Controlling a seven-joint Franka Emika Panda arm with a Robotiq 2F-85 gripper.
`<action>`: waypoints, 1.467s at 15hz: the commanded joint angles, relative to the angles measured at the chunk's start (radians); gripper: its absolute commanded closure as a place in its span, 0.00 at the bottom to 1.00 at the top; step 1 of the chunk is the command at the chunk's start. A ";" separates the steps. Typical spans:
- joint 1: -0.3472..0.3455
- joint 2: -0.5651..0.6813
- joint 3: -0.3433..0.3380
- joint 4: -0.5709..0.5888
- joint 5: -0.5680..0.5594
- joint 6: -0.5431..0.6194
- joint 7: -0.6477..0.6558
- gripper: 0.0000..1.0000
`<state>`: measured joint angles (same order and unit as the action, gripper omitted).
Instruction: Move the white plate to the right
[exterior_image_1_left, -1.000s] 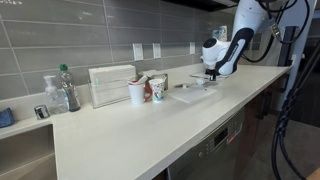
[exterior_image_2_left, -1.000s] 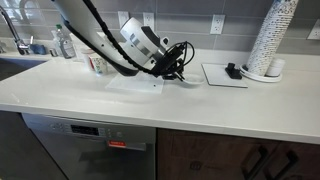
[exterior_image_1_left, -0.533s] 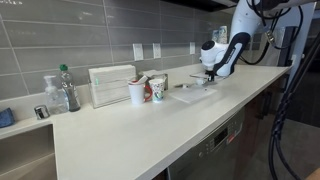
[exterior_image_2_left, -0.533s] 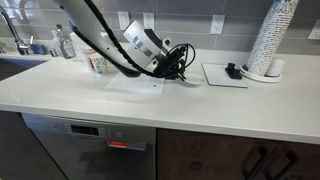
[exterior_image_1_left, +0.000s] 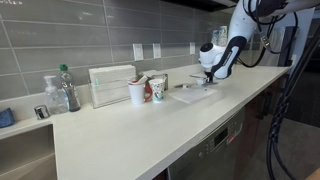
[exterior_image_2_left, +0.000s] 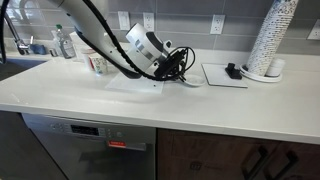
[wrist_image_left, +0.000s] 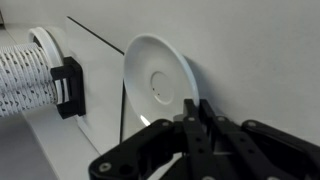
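The white plate (wrist_image_left: 155, 78) is a small round shallow dish that fills the middle of the wrist view. My gripper (wrist_image_left: 193, 118) is shut on its near rim, with the two black fingers pressed together over the edge. In both exterior views the gripper (exterior_image_1_left: 209, 79) (exterior_image_2_left: 185, 70) is low over the white counter, and in one of them the plate shows beside it. In an exterior view the gripper is between a flat white mat (exterior_image_2_left: 133, 85) and a second mat (exterior_image_2_left: 222, 77).
A tall stack of paper cups (exterior_image_2_left: 270, 40) and a small black object (exterior_image_2_left: 232, 70) stand at the second mat. Two cups (exterior_image_1_left: 147, 91), a white rack (exterior_image_1_left: 110, 85) and a bottle (exterior_image_1_left: 66, 90) stand by the tiled wall. A sink faucet (exterior_image_2_left: 14, 35) is at the counter's end.
The gripper with the plate has shifted slightly toward the stack of cups and come down a little. Nothing else has moved.
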<state>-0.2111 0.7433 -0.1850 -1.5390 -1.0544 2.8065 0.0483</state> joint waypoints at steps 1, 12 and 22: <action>-0.001 0.028 -0.002 0.029 0.060 0.013 -0.048 0.98; 0.007 0.041 -0.005 0.041 0.163 0.006 -0.131 0.43; -0.026 -0.116 0.098 -0.102 0.441 -0.149 -0.344 0.00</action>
<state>-0.2266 0.7149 -0.1181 -1.5567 -0.7191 2.7425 -0.2219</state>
